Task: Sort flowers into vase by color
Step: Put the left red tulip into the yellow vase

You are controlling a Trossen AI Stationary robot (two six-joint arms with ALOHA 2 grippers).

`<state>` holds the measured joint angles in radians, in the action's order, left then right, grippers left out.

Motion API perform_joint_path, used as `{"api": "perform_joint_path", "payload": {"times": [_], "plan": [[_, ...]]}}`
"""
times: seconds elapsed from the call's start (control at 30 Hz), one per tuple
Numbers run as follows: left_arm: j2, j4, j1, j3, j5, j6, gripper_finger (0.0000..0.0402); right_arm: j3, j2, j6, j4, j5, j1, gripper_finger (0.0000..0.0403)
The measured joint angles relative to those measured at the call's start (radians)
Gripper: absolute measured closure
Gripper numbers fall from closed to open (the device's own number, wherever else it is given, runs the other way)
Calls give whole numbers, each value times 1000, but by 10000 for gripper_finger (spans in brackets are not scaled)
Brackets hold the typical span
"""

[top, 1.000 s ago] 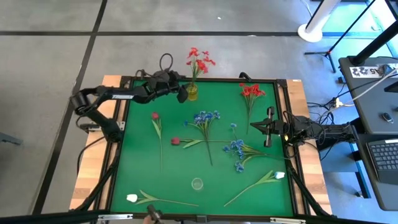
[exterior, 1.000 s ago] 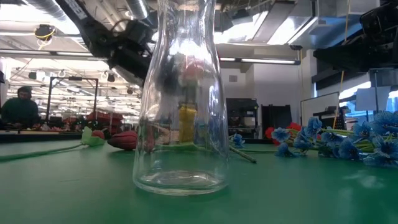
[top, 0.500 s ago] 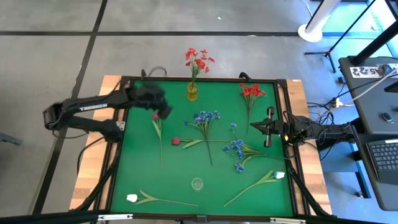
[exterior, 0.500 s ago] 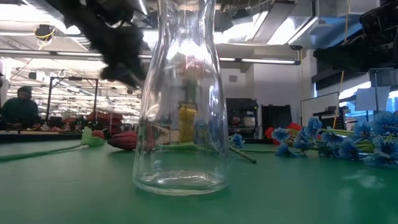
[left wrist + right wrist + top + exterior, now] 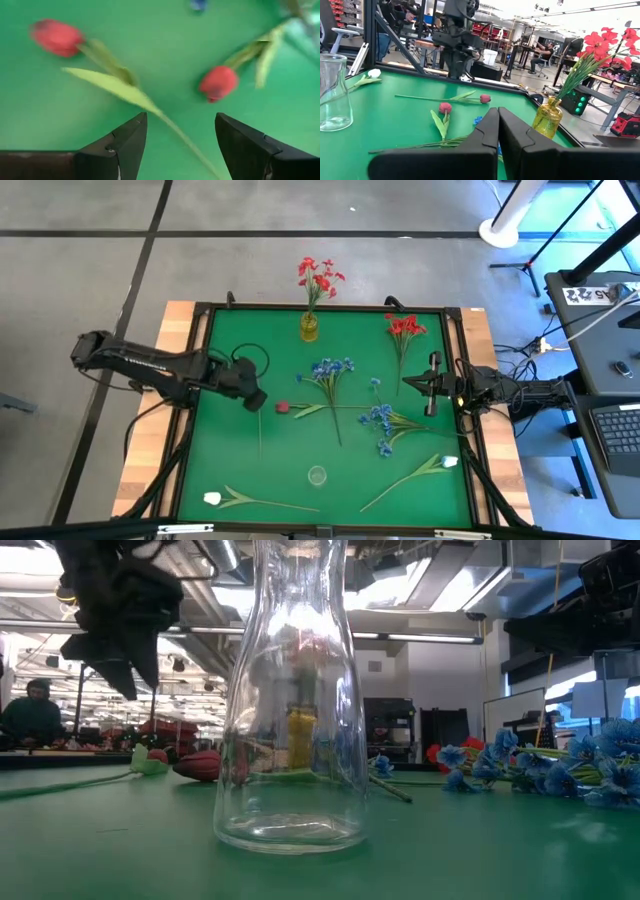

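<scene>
Since the earlier frames my left gripper (image 5: pixel 252 397) has left the yellow vase (image 5: pixel 309 328) at the far edge and come down over the left part of the green mat (image 5: pixel 220 450), where it now hangs with fingers spread wide and nothing between them, above the red tulip (image 5: pixel 57 37) and its long stem. From above, the arm covers this tulip, but the left wrist view shows it clearly, with its leaf reaching between the two fingers, and the dark red rosebud (image 5: pixel 282 407) just beside. One red spray (image 5: pixel 318 278) already stands in the yellow vase. Another red spray (image 5: pixel 404 326), the blue sprays (image 5: pixel 331 368), and two white tulips (image 5: pixel 212 499) lie on the mat. Near the front edge stands the clear glass vase (image 5: pixel 317 475); in the low view it hides much of the middle. My right gripper (image 5: pixel 428 384) waits at the right side, fingers pressed together, empty.
</scene>
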<state>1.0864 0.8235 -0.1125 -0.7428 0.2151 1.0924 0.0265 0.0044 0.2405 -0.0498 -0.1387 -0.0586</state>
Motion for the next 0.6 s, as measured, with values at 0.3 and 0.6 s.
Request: {"api": "perform_joint_path", "payload": {"times": [0.3,0.6], "plan": [[45,-118,-2,140,-12,125,175,0,0,0,0,0,0,395],[134,-264,85,208,-40,158,175,0,0,0,0,0,0,395]]}}
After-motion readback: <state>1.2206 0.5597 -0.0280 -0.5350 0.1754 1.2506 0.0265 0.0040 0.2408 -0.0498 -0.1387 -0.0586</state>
